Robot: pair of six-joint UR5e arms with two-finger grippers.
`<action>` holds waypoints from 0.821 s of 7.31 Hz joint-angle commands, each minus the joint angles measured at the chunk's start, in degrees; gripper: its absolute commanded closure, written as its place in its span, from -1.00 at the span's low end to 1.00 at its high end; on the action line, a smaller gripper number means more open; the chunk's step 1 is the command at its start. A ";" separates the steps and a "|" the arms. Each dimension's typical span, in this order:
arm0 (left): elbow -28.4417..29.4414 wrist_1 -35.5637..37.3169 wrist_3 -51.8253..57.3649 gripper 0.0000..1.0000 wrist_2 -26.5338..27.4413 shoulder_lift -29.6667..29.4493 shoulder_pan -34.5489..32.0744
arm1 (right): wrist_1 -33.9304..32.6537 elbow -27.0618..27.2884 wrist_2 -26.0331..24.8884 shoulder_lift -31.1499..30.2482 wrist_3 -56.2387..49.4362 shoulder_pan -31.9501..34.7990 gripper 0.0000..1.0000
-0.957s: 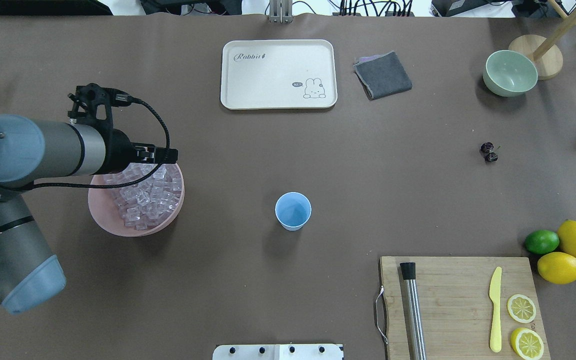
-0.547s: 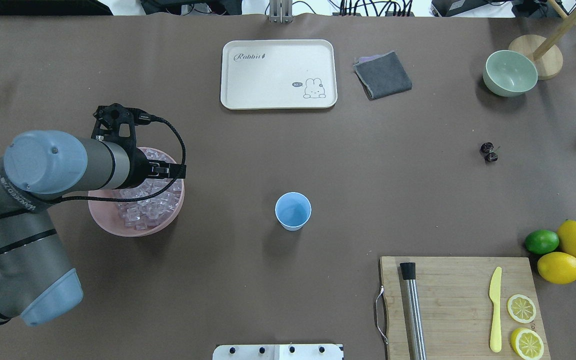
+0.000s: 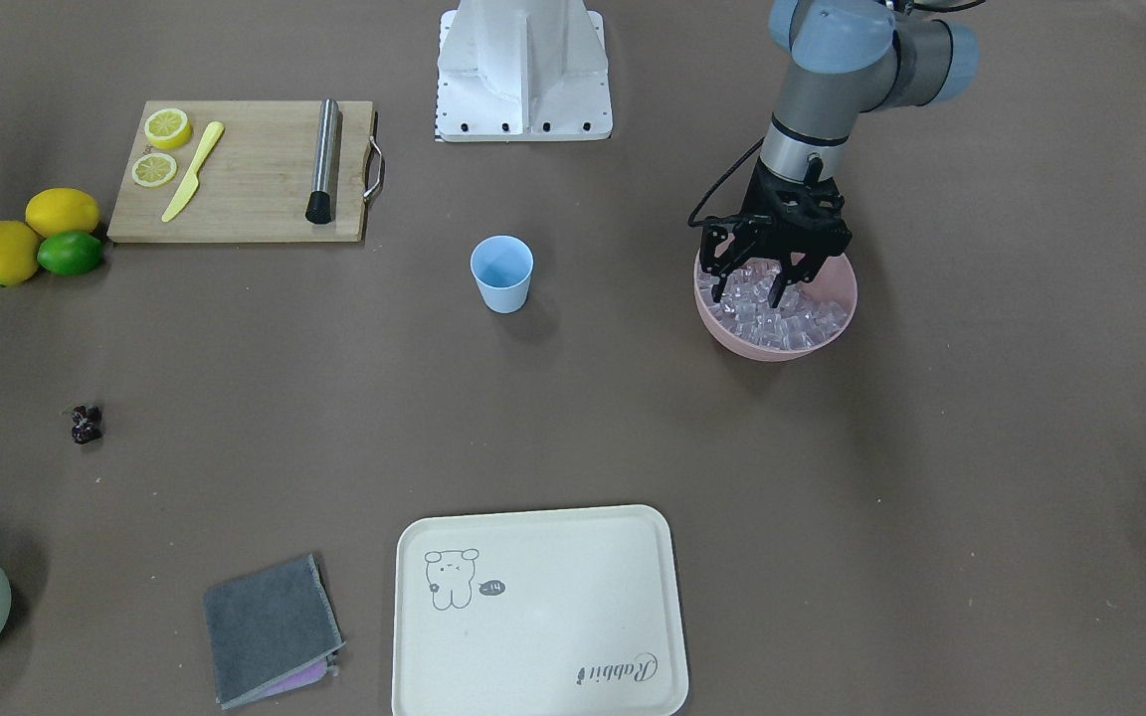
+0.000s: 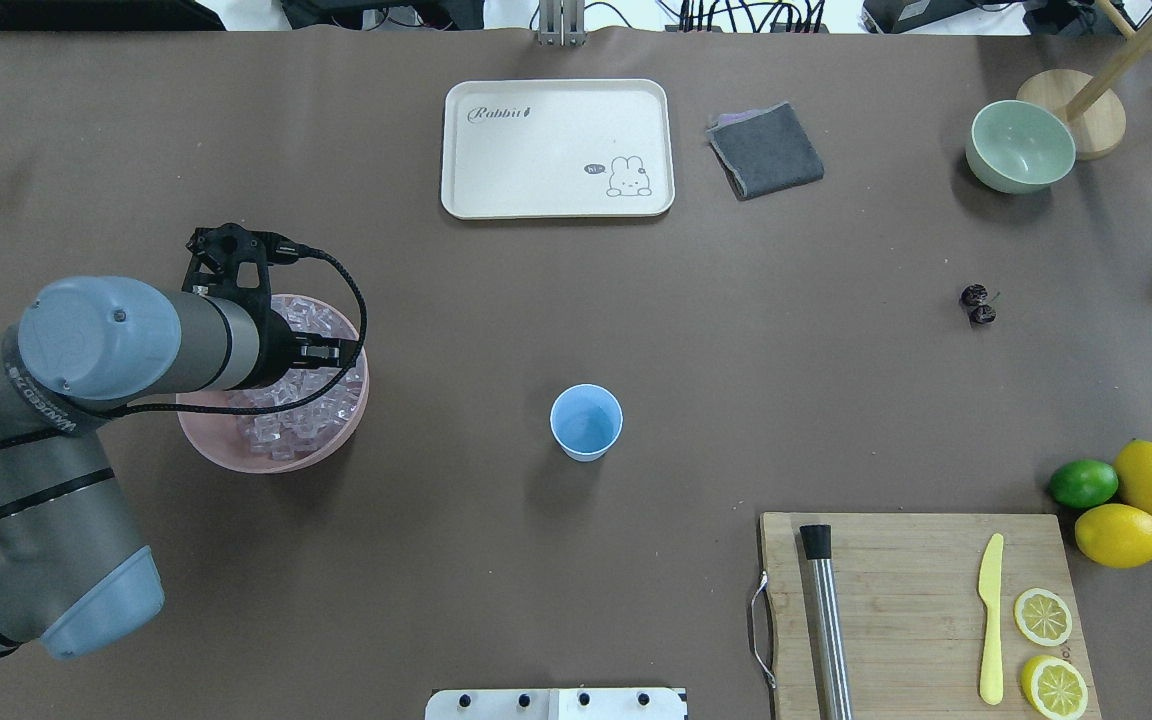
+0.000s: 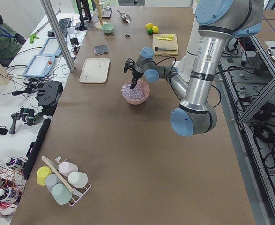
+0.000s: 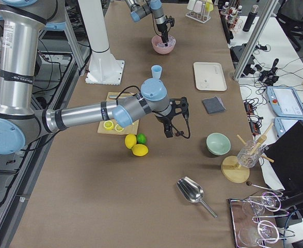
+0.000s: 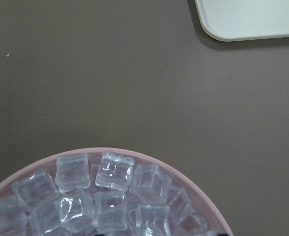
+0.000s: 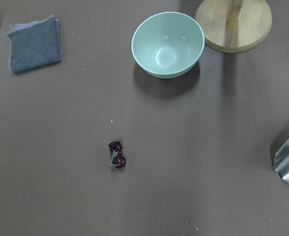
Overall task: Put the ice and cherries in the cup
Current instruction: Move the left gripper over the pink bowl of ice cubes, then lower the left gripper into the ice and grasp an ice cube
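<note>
— One change: your left arm (image 4: 96, 345) has come down over the pink bowl (image 3: 774, 349), left gripper (image 3: 747, 291) spread wide just over the ice (image 3: 784, 316).
— Anything held?
— Nothing yet; a grasp looks next. Your cup (image 3: 502, 274) stands empty, well apart; the cherries (image 3: 86, 424) lie farther off still. Right gripper (image 6: 168, 134): open and empty.

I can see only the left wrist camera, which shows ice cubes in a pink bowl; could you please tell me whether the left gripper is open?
Observer: Yes. In the front-facing view the left gripper is open and points down over the ice in the pink bowl.
Operator: Thank you. Is anything in the cup yet?
Observer: No. The cup stands upright and empty, to the robot's right of the bowl.
Operator: And where are the cherries?
Observer: The cherries lie on the table, far to the right beyond the cup.
</note>
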 commanded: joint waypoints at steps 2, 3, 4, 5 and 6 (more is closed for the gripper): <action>0.07 -1.08 0.07 0.06 -0.09 0.34 0.03 | 0.00 -0.01 0.01 0.00 0.00 0.00 -1.00; 0.16 -1.08 0.07 0.06 -0.18 0.34 0.03 | 0.00 0.08 -0.08 0.00 0.00 0.00 -1.00; 0.07 -1.08 0.07 0.05 -0.26 0.60 0.03 | 0.00 0.08 -0.08 0.00 0.00 0.00 -1.00; 0.07 -0.99 0.07 0.05 0.00 0.69 0.03 | 0.00 -0.01 -0.08 0.00 0.00 0.00 -1.00; 0.25 -0.99 0.07 0.05 0.00 0.69 0.03 | 0.00 0.08 -0.08 -0.09 0.00 0.00 -1.00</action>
